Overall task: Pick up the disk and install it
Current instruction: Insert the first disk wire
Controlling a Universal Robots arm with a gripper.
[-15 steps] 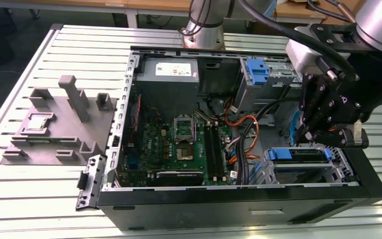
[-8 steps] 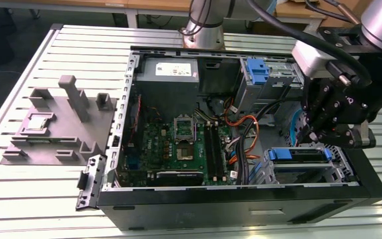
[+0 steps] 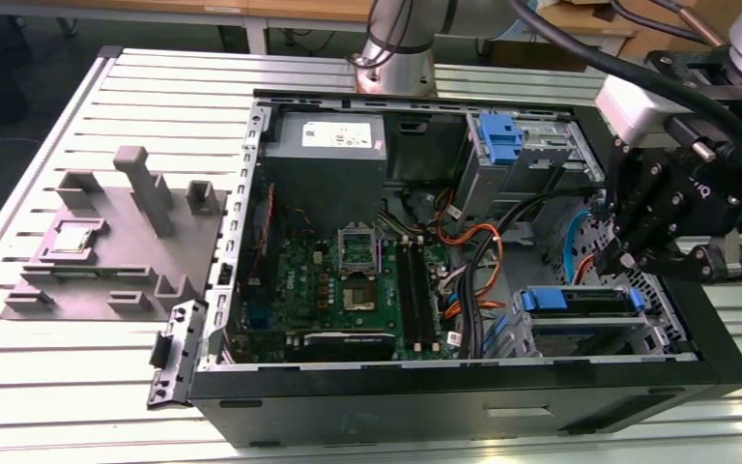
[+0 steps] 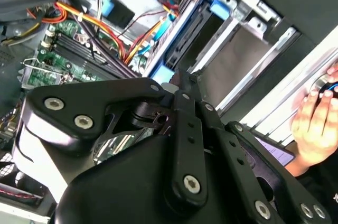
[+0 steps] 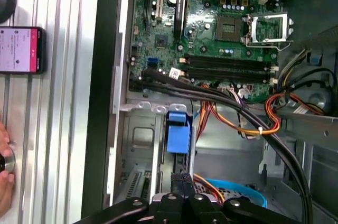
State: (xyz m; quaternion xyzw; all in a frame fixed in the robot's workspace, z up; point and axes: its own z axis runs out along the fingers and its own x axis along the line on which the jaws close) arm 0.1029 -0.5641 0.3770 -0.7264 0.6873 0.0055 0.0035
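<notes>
Looks down at a slant in the exterior view, from high and fairly far back, taking in the whole open computer case (image 3: 474, 406), the slatted table (image 3: 88, 387) around it and the tool (image 3: 622, 259) over the case's side on the exterior view's right. Stares nearly straight down in the first wrist view, close above the motherboard (image 5: 237, 23), past the tool (image 5: 182, 177). Peers sideways in the second wrist view, from just behind the tool (image 4: 180, 78), very near. Shares the motherboard (image 3: 332, 290) (image 4: 58, 60) across all three; catches a hand (image 4: 314, 123) (image 5: 4, 182) beside the case in both wrist views.
</notes>
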